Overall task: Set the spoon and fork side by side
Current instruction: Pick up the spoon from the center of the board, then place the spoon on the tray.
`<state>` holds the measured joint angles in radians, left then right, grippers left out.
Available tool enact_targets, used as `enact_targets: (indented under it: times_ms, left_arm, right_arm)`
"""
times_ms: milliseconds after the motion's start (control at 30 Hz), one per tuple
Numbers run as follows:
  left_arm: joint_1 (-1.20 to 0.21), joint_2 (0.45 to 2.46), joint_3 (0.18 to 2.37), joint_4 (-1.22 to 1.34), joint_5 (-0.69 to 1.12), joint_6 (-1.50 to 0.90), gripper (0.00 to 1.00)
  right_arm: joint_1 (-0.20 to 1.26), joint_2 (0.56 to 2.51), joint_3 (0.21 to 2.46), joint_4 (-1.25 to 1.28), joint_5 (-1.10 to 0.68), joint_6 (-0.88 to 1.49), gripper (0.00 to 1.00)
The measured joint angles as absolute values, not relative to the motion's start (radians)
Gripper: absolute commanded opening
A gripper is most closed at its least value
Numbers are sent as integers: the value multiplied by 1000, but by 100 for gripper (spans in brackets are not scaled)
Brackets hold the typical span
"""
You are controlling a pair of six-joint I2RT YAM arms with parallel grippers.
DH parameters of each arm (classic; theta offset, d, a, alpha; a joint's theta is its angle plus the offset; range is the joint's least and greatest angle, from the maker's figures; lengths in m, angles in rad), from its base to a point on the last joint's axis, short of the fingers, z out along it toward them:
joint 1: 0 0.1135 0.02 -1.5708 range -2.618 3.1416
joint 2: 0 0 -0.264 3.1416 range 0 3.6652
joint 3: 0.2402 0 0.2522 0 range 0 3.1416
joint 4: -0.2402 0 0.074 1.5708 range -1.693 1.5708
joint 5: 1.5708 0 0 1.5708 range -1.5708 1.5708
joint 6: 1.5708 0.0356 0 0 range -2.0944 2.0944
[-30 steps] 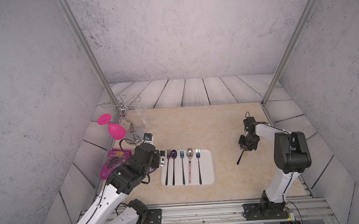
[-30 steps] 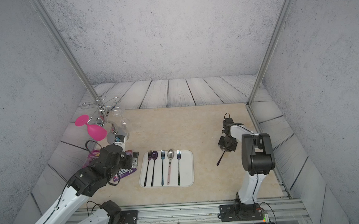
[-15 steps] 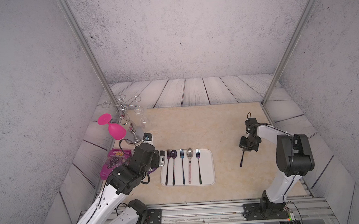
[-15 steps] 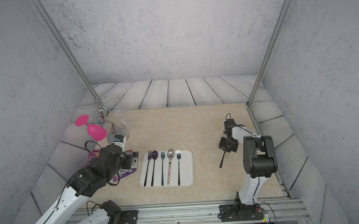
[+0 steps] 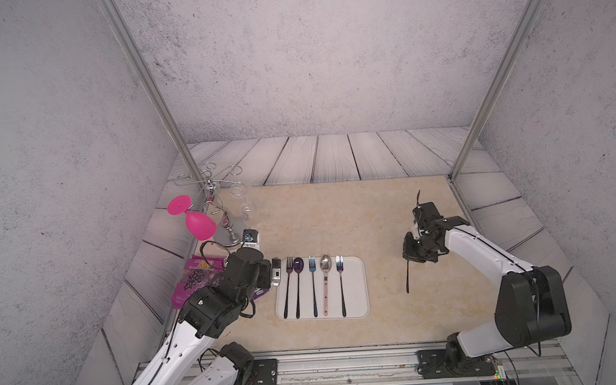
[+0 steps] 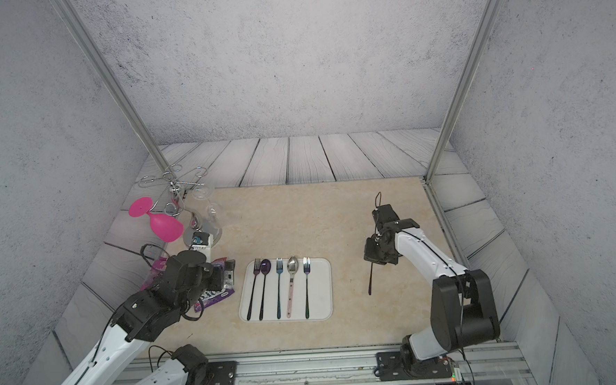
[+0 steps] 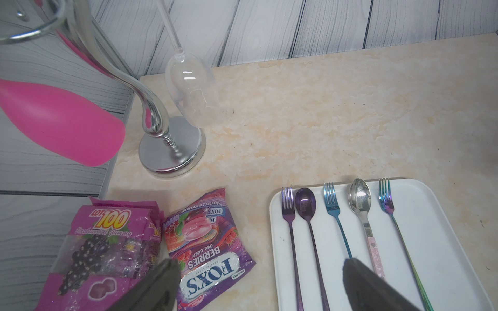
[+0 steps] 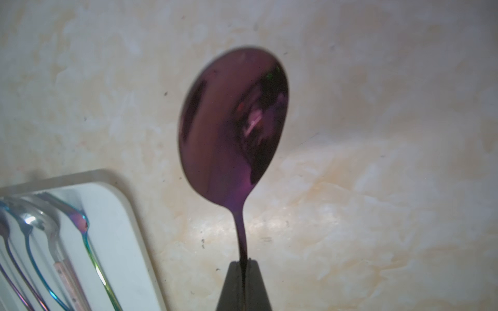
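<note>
- The step in hand is the carrying of the spoon: the right claw (image 8: pixel 244 265) is closed tight on the thin neck of the dark purple metal spoon (image 8: pixel 234 126), just under its bowl.
- In a top view the long handle (image 5: pixel 408 278) points toward the robot's base, over the beige stone-look table (image 5: pixel 336 217), well to the right of the white rectangular plastic tray (image 5: pixel 358 295). I cannot tell if its end touches the table.
- On the tray five pieces lie in a row. The last on the right is the rainbow-coloured metal fork (image 5: pixel 341 289), with a bare strip of tray beside it.
- The left claw (image 7: pixel 260 265) stands wide apart and holds nothing, over the purple candy bags (image 7: pixel 207 250) beside the tray.
- In my judgement the next move must bring the spoon over this bare strip, turn it parallel to the fork with the bowl at the far end, lower it flat, and only then let go.
</note>
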<state>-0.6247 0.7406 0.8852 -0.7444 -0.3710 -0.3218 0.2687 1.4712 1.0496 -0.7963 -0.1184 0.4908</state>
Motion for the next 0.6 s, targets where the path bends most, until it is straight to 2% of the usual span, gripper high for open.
enact_targets:
  times_ms: [300,600]
  left_arm:
    - [-625,736,885,-744,-374,-323,100]
    - [-625,731,885,-744,-374,-322,100]
  right_arm:
    - [606,1592,1139,-741,-122,646,0]
    - [727,1707,1151,-668,-126,761,0]
